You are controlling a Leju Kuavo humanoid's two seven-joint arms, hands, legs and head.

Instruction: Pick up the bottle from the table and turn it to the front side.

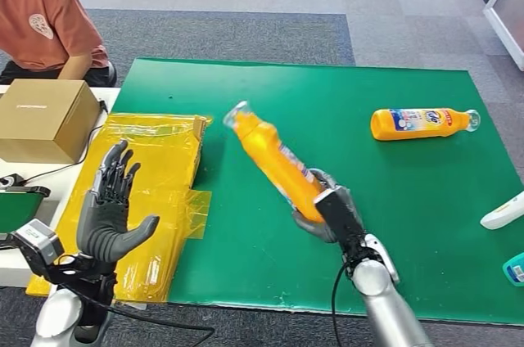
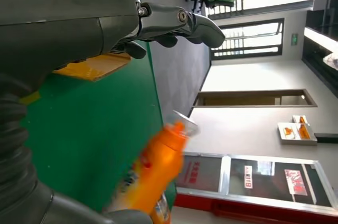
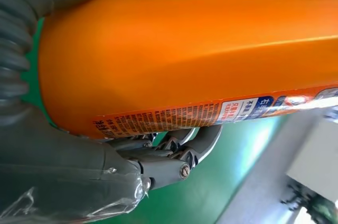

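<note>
- A cardboard box [image 1: 42, 118] sits at the far left, beside a person [image 1: 43, 11] in an orange shirt.
- The left hand [image 1: 111, 204] hovers over yellow plastic sheeting [image 1: 164, 163], fingers spread, holding nothing.
- The right hand [image 1: 327, 208] grips the orange bottle [image 1: 275, 163], lifted and tilted above the green mat [image 1: 383, 224].
- A second orange bottle [image 1: 420, 123] lies farther right.

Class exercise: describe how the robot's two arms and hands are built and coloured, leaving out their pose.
Both arms are silver metal tubes. The left hand is dark grey with black, segmented fingers, a boxy grey wrist module and black cables below it. The right hand is grey with a black back plate, a ribbed grey cover and one black cable.
</note>
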